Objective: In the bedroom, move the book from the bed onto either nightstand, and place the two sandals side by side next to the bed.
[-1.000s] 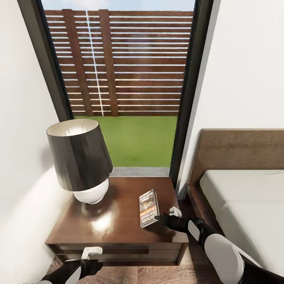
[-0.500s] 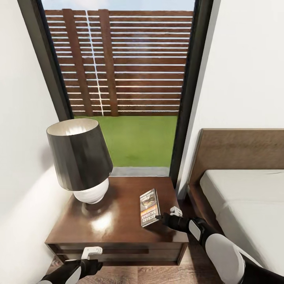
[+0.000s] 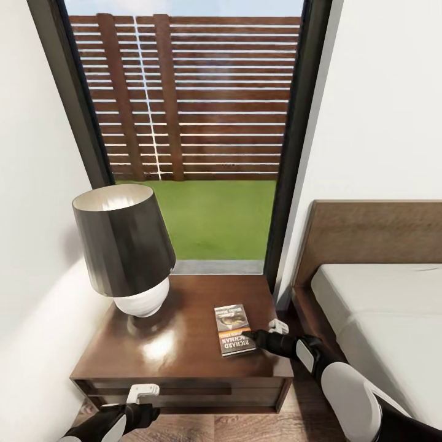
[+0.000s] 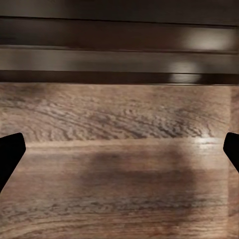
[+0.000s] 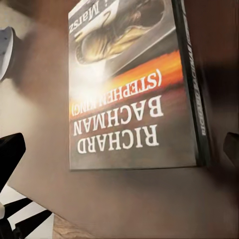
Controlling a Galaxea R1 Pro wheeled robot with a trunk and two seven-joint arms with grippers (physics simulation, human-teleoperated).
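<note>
Book (image 3: 234,329) lies flat on nightstand (image 3: 178,344), lower centre of the head view; right gripper (image 3: 261,336) spread open beside it should withdraw straight back without nudging it.

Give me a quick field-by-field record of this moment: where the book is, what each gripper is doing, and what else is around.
book: lying flat, cover up, on the nightstand, near its bed-side edge
right gripper: open, fingertips at the book's edge, not clamping it
left gripper: open, empty, low in front of the nightstand's drawer front
lamp: stands on the nightstand, on the side away from the bed
bed: beside the nightstand, mattress bare
</note>
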